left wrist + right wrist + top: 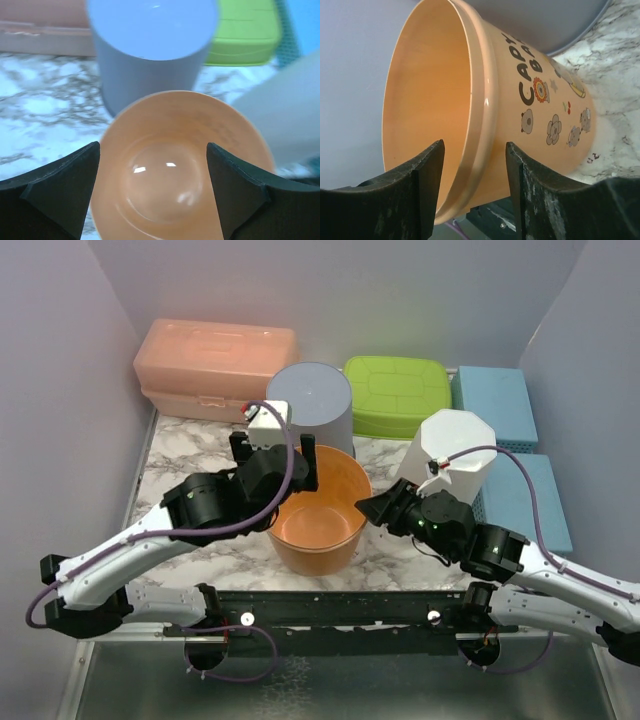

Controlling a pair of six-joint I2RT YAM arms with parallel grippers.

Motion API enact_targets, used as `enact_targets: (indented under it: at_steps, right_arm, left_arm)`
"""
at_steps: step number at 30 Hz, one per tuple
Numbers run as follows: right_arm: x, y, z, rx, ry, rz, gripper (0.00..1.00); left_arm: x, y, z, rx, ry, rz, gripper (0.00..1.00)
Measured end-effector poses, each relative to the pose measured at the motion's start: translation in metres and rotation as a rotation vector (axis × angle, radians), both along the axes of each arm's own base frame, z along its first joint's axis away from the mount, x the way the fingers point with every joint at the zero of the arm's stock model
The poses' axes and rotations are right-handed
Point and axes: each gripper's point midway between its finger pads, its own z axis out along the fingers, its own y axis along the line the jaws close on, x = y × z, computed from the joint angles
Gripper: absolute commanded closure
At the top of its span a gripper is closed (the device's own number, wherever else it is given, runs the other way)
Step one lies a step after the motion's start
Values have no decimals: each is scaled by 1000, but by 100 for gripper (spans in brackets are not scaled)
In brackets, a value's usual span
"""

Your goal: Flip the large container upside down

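The large container is an orange bucket [318, 518] printed with cartoon flowers, standing upright with its mouth up at the table's middle. It fills the left wrist view [180, 170] and shows tilted in the right wrist view [540, 70]. My left gripper [298, 472] hovers over the bucket's far rim, open and empty, looking down into it [152, 150]. My right gripper [368, 508] is open at the bucket's right side. Its jaws straddle the rim [475, 147], one inside and one outside, with a gap on each side.
An upside-down grey cylinder [312, 400] stands just behind the bucket. A white container [452, 448] is at the right, a green lidded box [398, 395] and a pink box [215, 365] are at the back, and blue baskets [493, 405] are at the far right.
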Motion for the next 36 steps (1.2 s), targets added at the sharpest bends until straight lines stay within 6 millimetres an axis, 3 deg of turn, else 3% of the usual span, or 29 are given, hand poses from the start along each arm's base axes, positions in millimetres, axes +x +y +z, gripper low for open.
enact_targets:
  at_steps: [2, 4, 6, 10, 14, 16, 30, 36]
  right_arm:
    - [-1, 3, -6, 10, 11, 8, 46]
    - [-1, 6, -8, 15, 21, 11, 49]
    - [-1, 9, -8, 22, 26, 13, 54]
    - [-1, 13, -7, 44, 35, 19, 67]
    - [0, 16, -1, 77, 30, 19, 71]
    - [-1, 17, 2, 88, 29, 22, 78]
    - [-3, 14, 4, 78, 25, 27, 93]
    - [-1, 13, 22, 6, -40, 61, 99]
  left_arm:
    - [26, 15, -20, 74, 18, 88, 11]
    - [42, 32, -38, 137, 47, 147, 9]
    - [49, 42, -43, 157, 56, 175, 7]
    - [54, 66, -28, 117, 23, 223, 5]
    - [51, 92, -12, 56, -16, 279, 2]
    - [49, 99, -11, 45, -23, 295, 1]
    - [45, 115, -24, 78, 5, 349, 1]
    - [44, 117, -23, 77, 4, 352, 1]
